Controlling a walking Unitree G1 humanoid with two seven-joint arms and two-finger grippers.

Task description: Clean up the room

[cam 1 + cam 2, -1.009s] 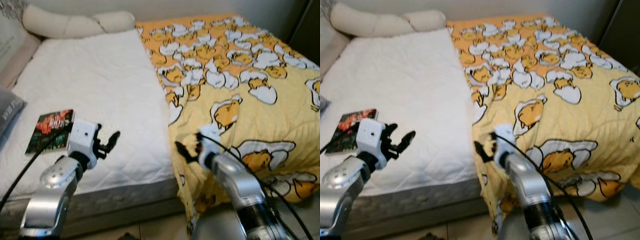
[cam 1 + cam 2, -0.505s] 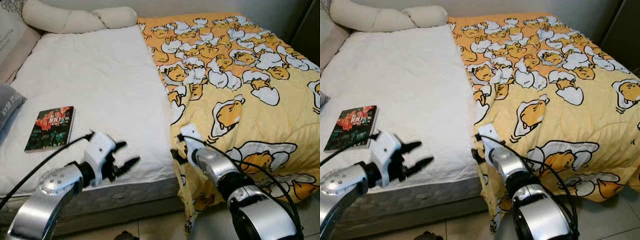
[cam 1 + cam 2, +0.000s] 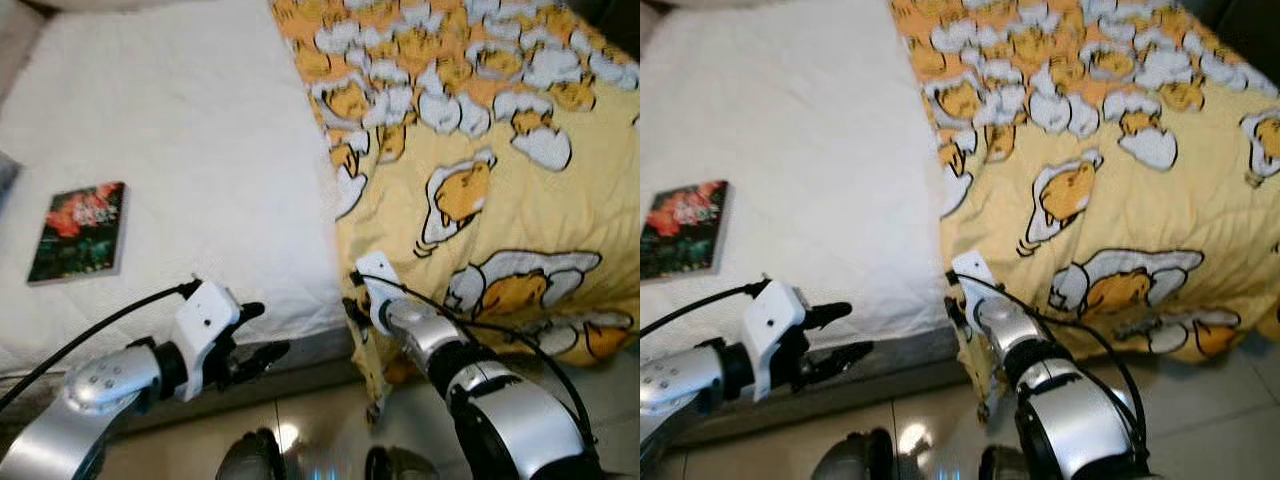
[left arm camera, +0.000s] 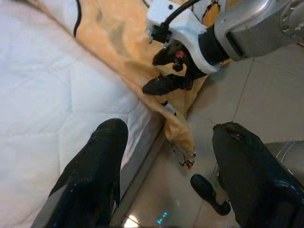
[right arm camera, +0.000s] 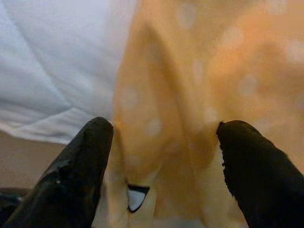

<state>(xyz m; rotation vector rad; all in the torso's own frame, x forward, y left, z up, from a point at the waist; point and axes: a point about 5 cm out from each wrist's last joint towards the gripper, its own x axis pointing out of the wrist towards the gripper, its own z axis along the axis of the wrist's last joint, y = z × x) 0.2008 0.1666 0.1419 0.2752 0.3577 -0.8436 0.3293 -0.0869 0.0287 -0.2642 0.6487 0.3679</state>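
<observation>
The yellow blanket [image 3: 490, 180] with egg pictures covers one half of the bed [image 3: 170, 140]. Its near corner hangs over the bed's front edge, down toward the floor [image 3: 1200, 420].

The right gripper [image 4: 164, 71] is right at that hanging edge of the blanket. Its fingers are open wide, with yellow cloth between them in the right wrist view, but they are not squeezing it yet. The left gripper [image 3: 262, 338] hovers just in front of the bed's front edge, beside the blanket's corner. Its fingers are open too and hold nothing.

The blanket looks soft and floppy. It is probably light to lift but big, so it will sag and drag. It may slip out of a loose pinch. The best place to take hold looks like the folded edge where it hangs off the bed, with a good bunch of cloth between the fingers.

A book [image 3: 78, 231] with a dark, red cover lies flat on the white side of the bed, well apart from the blanket. It should not get in the way. The bed's front edge is close under both grippers, so they could bump it.
</observation>
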